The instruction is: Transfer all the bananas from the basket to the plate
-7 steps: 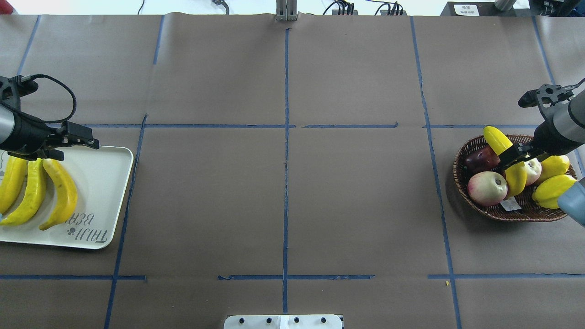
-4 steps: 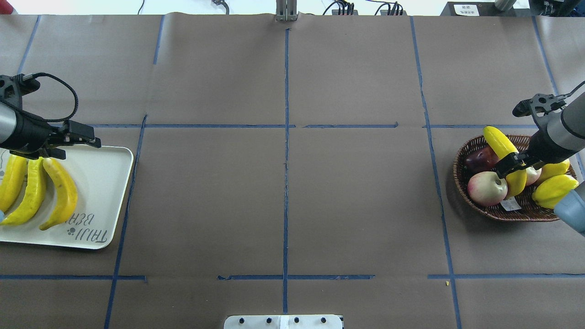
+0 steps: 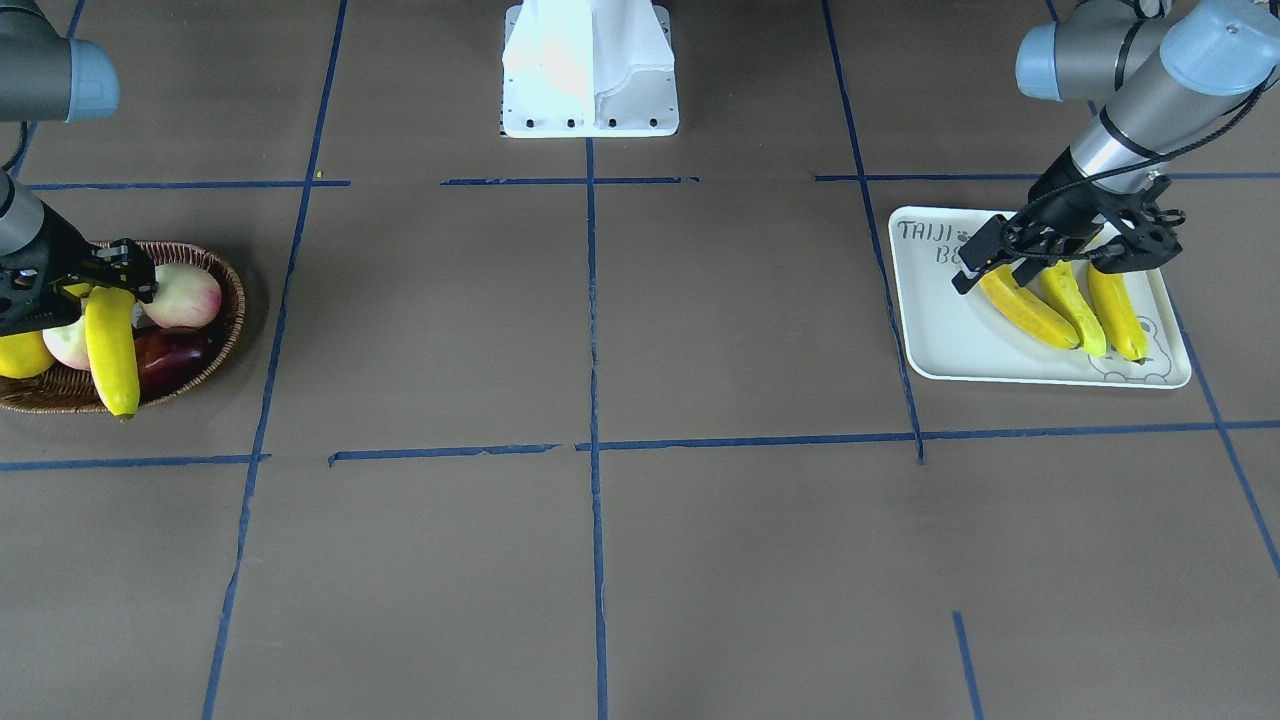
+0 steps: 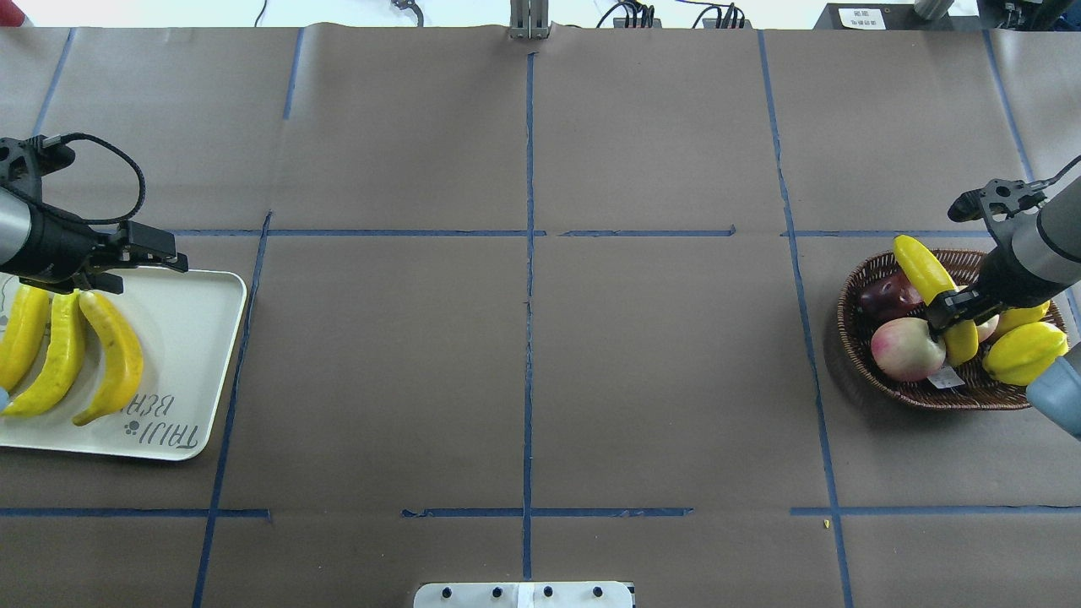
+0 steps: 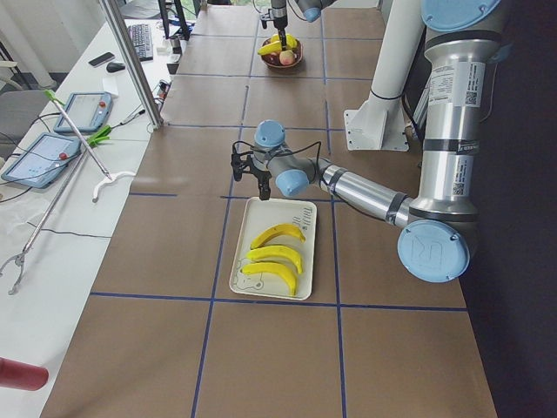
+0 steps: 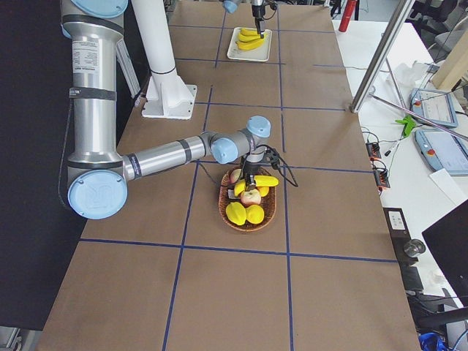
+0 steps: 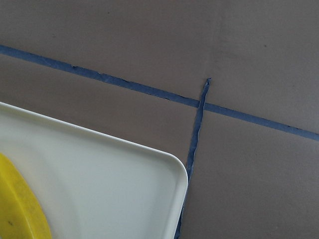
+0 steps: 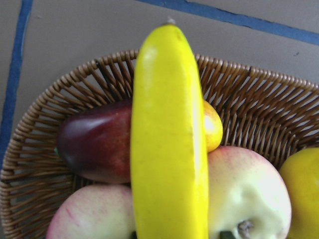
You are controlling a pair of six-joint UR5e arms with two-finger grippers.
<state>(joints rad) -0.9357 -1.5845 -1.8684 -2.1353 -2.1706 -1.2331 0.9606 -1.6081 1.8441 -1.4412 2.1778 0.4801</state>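
Note:
My right gripper (image 4: 953, 317) is closing on a bright yellow banana (image 4: 925, 263) over the brown wicker basket (image 4: 855, 342) at the table's right end. The banana lies across the other fruit, and its far tip reaches past the rim. It fills the right wrist view (image 8: 169, 149), with the basket (image 8: 249, 84) below it. Three bananas (image 4: 59, 355) lie side by side on the white plate (image 4: 198, 338). My left gripper (image 4: 135, 268) is open and empty, just above their far tips. The front view shows the same: plate (image 3: 950, 345), left gripper (image 3: 1000, 270), right gripper (image 3: 105, 285).
The basket also holds pink-cream apples (image 4: 908, 348), a dark red fruit (image 4: 887, 295) and stubby yellow-green fruits (image 4: 1022, 350). Brown paper with blue tape lines (image 4: 529, 253) covers the table between basket and plate. The robot's white base (image 3: 590, 70) stands at the near edge.
My right gripper has shifted a little on the banana, towards the robot. The banana and the apple beside it have nudged slightly. My left arm has hardly moved.

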